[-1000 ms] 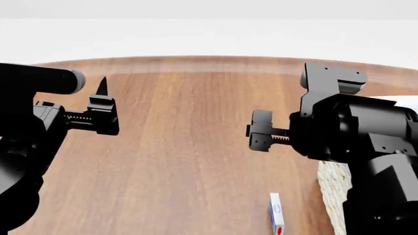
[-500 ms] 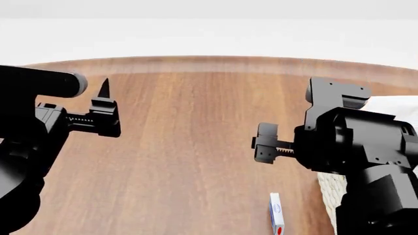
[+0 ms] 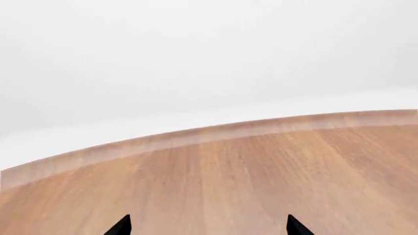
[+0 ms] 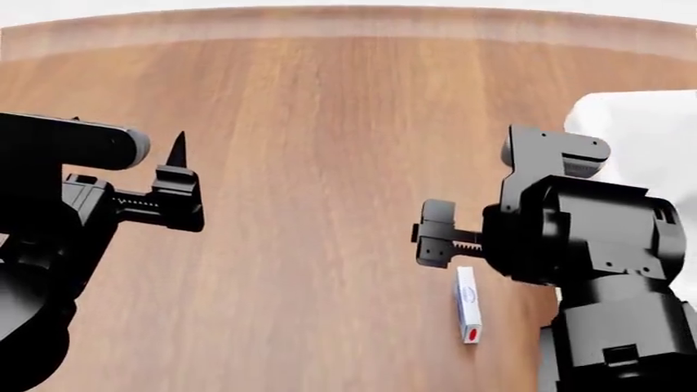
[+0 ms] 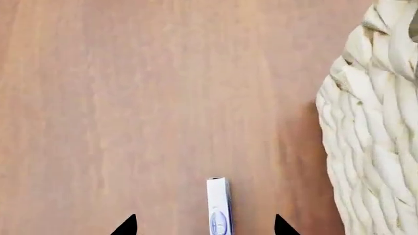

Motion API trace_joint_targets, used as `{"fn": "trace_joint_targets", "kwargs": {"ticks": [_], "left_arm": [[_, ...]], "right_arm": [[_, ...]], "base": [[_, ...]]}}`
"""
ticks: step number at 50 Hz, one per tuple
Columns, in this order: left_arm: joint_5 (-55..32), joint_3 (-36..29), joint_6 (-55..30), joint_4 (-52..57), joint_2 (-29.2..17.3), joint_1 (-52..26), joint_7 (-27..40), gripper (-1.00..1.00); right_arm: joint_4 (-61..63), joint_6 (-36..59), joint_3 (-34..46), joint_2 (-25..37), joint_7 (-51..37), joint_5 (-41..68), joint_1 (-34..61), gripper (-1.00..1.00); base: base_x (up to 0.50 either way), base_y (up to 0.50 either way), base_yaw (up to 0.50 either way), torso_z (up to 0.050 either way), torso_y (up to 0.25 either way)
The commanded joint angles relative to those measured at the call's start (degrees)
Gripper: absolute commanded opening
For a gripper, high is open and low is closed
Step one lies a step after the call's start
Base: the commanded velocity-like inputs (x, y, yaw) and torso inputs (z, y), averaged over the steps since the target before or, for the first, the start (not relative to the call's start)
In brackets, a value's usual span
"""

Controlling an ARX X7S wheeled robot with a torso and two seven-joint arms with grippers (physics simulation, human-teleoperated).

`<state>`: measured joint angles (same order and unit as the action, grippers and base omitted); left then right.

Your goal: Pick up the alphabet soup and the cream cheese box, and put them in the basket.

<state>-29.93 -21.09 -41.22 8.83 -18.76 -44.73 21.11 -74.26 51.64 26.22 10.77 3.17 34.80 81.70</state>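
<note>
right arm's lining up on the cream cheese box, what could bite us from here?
1. The cream cheese box stands on a thin edge on the table; an off-center descent of the open right gripper could tip it rather than straddle it.
2. The basket sits close beside the box, so the right arm might brush its woven wall.
3. The alphabet soup isn't visible in any view, so the open left gripper has no target yet.

Head high — wrists low, forward
</note>
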Motion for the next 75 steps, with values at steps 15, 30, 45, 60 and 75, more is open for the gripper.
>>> {"fn": "trace_joint_targets", "kwargs": {"ticks": [15,30,45,60,75], "left_arm": [[-0.4,-0.2,0.3,-0.1,-0.2,-0.1,0.0,1.0],[-1.8,0.7,0.1,-0.6,-0.1,-0.1,0.0,1.0],[-2.6,0.7,-0.3,-1.1,0.1,-0.1,-0.1,1.0],[-2.8,0.8,-0.2,-1.1,-0.2,-0.4,-0.1,1.0],[-2.8,0.7,-0.3,-1.2,-0.1,-0.3,0.6,1.0]], "right_arm": [[-0.7,1.6,-17.5,-0.9,3.0,-20.2,-1.6,1.0],[-0.7,1.0,-20.5,-2.1,5.4,-27.0,-2.1,-1.0],[-0.6,0.9,-22.8,-2.2,6.2,-30.0,-1.8,-1.0],[-0.6,1.4,-23.9,-2.7,6.7,-31.8,-1.2,-1.0],[-0.6,1.4,-24.2,-2.9,7.8,-32.8,-0.3,-1.0]], "base": [[0.0,0.0,0.0,0.0,-0.247],[0.0,0.0,0.0,0.0,0.0],[0.0,0.0,0.0,0.0,0.079],[0.0,0.0,0.0,0.0,0.25],[0.0,0.0,0.0,0.0,0.18]]}}
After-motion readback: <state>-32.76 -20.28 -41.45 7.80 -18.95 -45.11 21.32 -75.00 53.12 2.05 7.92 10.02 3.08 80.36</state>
